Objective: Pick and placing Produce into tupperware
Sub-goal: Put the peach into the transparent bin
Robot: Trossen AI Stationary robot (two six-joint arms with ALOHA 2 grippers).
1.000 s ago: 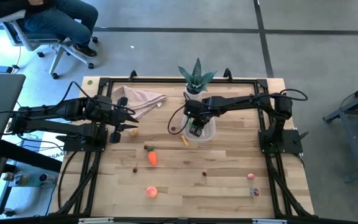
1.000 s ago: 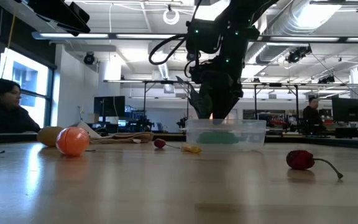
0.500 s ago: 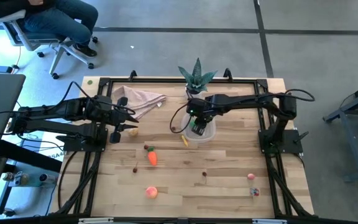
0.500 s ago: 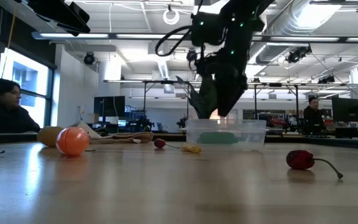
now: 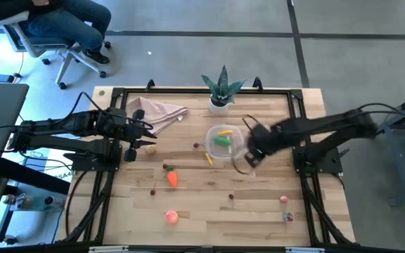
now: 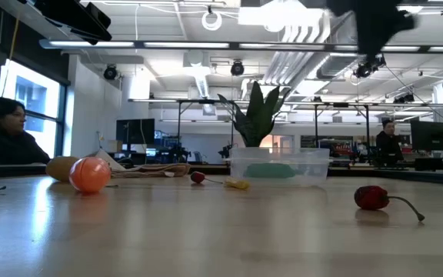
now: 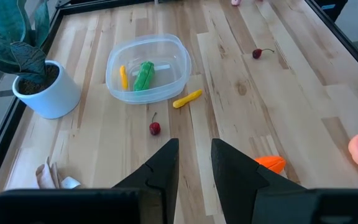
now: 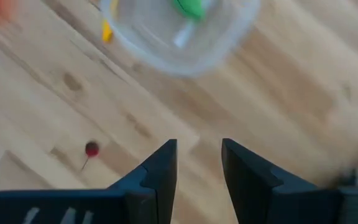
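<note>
Clear plastic, the tupperware (image 5: 223, 140) sits near the middle of the wooden table (image 5: 259, 204), just in front of the white pot with the spiky plant (image 5: 221, 88). Inside it lie a green pod (image 5: 221, 140) and a yellow strip (image 7: 123, 76). Another yellow strip (image 5: 209, 159) and a small red cherry (image 7: 155, 128) lie on the table just beside the tupperware. An orange carrot (image 5: 172, 177) and a peach (image 5: 171, 217) are closer to the front edge. The right gripper (image 5: 250, 156) hangs above the table just to the right of the tupperware, its fingers (image 8: 160, 171) a little apart with nothing between them. The left gripper (image 5: 146, 137) waits on the left side by a pink cloth (image 5: 157, 112), its fingers (image 7: 163, 168) a little apart and holding nothing.
</note>
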